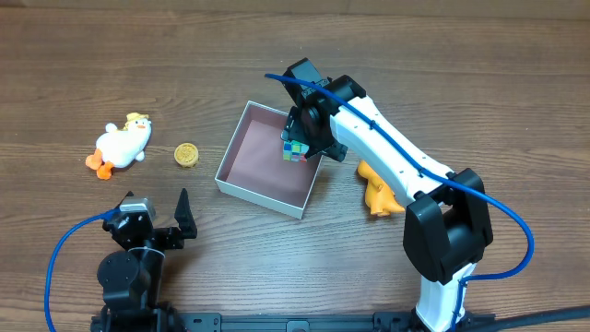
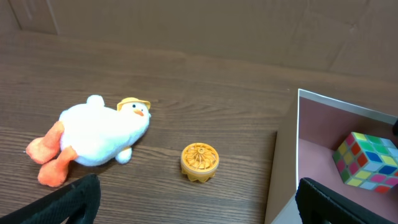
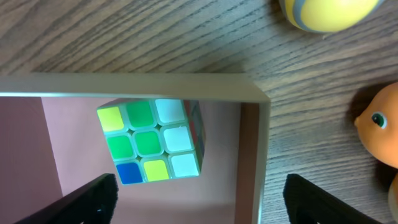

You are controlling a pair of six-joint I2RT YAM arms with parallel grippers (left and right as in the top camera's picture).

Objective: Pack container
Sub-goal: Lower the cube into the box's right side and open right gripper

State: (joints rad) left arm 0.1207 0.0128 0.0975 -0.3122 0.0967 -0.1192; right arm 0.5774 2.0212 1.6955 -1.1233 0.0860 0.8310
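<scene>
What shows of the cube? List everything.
The cube is a scrambled three-by-three puzzle, plastic-looking, with a pale body and tiles of green, yellow, white and blue on top, pink and orange on the sides. It lies on the floor of the container, close to one corner, turned slightly askew to the walls. The right fingers stand open to either side above it, not touching it.

This looks like a robot lab, not a home. A white robot arm [image 1: 387, 152] and a black one [image 1: 129, 272] stand at a brown wooden table [image 1: 479, 55], by a black bar [image 1: 277, 323] at its edge. Blue wires [image 1: 531, 242] loop out from them. A soft duck [image 1: 120, 143], a colour cube [image 1: 294, 148] and a white box [image 1: 258, 198] are laid out. A plain brown board [image 2: 217, 28] stands behind.
</scene>
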